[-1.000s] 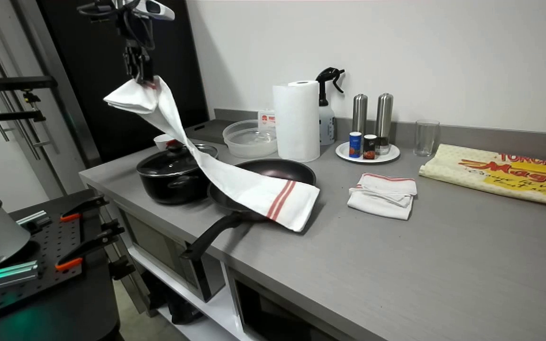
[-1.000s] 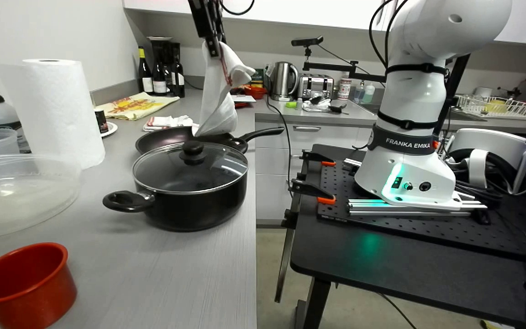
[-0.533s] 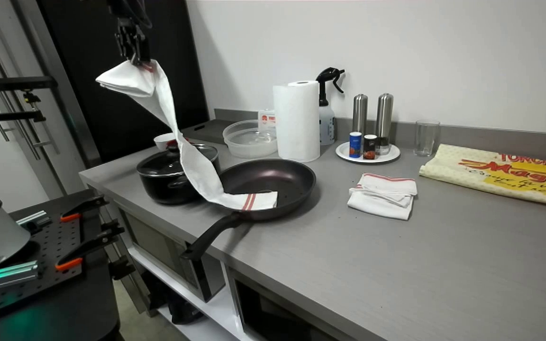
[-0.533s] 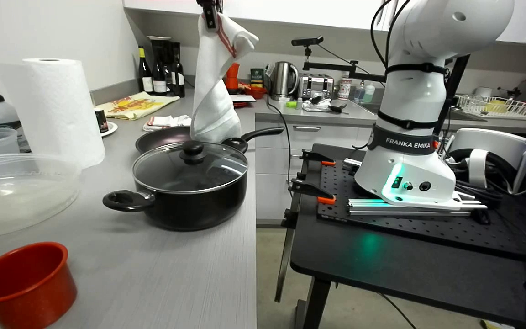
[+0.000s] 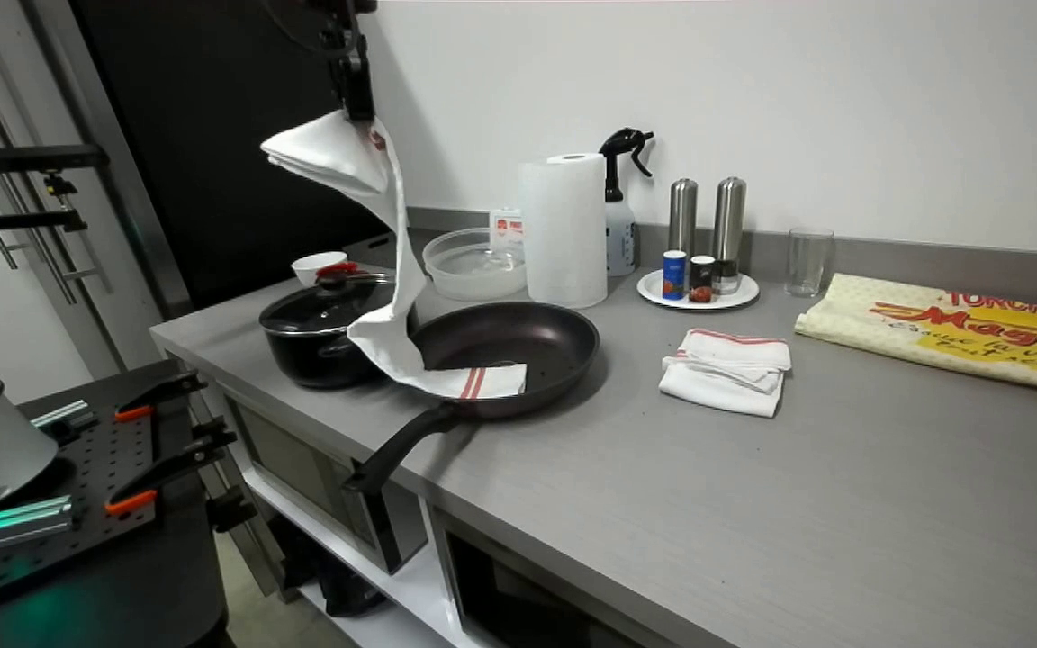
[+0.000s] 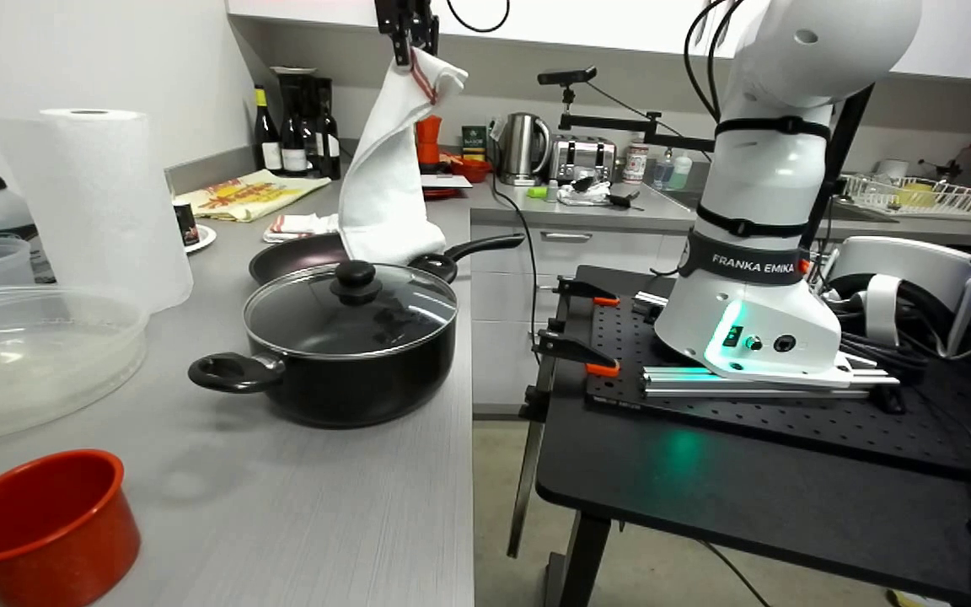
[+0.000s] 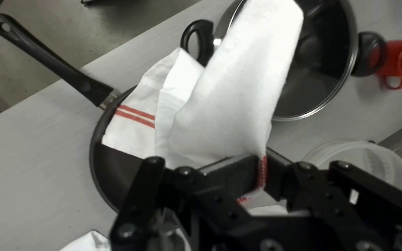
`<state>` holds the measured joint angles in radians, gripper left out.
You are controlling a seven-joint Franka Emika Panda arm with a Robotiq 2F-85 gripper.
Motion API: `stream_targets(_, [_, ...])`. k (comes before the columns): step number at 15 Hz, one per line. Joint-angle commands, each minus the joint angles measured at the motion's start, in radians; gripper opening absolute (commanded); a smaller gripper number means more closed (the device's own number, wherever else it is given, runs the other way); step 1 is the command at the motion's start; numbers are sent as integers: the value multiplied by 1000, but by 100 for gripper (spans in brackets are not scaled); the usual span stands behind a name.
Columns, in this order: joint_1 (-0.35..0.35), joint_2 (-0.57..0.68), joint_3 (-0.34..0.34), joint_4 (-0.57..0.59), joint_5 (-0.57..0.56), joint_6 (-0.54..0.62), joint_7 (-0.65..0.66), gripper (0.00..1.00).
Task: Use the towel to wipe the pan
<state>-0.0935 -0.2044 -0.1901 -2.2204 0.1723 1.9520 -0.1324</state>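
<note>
My gripper (image 7: 263,170) is shut on a bunched part of a white towel (image 7: 236,97) with red stripes. In an exterior view the gripper (image 5: 358,115) is high above the pot side of the black pan (image 5: 554,346), and the towel (image 5: 403,261) hangs from it. The towel's striped lower end lies flat inside the pan, and a bend of it droops over the rim by the handle. The other exterior view also shows the gripper (image 6: 410,55), the towel (image 6: 388,194) and the pan (image 6: 300,257). The towel hides part of the pan.
A black lidded pot (image 6: 351,379) stands close beside the pan. A paper roll (image 5: 563,234) and a clear plastic container (image 5: 473,270) stand behind. A second, folded towel (image 5: 730,378) lies right of the pan. A red pot (image 6: 47,531) stands on the counter.
My gripper first rose, drawing the towel's striped end back from the far rim into the pan. Then it moved right in an exterior view; the towel's end stayed put and the towel sags more.
</note>
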Motion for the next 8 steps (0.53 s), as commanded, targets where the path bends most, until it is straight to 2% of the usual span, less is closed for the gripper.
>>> stream_targets(1, [-40,147,4,32,-50,135,50,0])
stream_targets(5, [-50,350,11,90,-176,237,152,0])
stream_targets(8, [-45,474,5,162,-217,236,227,0])
